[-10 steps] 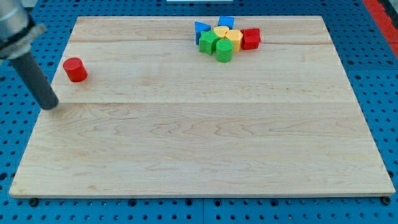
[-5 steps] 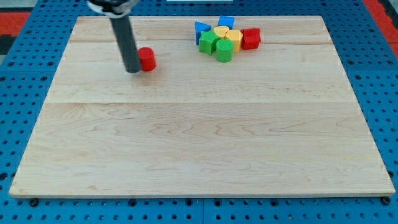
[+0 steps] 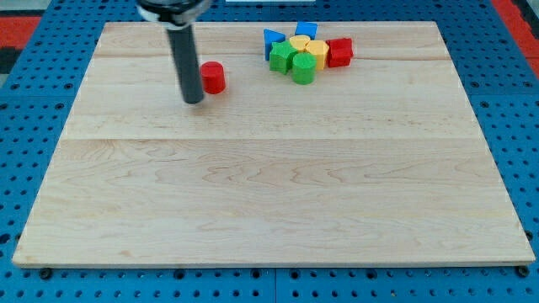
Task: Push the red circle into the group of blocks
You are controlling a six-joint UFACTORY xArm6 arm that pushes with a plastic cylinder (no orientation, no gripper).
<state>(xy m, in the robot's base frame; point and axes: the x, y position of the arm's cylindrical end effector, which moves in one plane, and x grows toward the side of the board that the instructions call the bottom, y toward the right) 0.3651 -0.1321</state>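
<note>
The red circle (image 3: 212, 77) lies on the wooden board (image 3: 269, 185), left of the group of blocks. My tip (image 3: 194, 99) stands just left of it and a little below, close to or touching its side. The group sits at the view's top, right of centre: two blue blocks (image 3: 273, 39) (image 3: 306, 30), two yellow blocks (image 3: 298, 44) (image 3: 317, 53), two green blocks (image 3: 282, 58) (image 3: 304, 70) and a red cube (image 3: 339, 52), packed together. A gap of bare board separates the red circle from the nearest green block.
The board lies on a blue pegboard table (image 3: 25, 126). A red surface (image 3: 17, 29) shows at the view's top left corner and another at the top right (image 3: 522, 17).
My tip swept from the board's left edge to the red circle and pushed it rightward and slightly up towards the group. The group has not moved.
</note>
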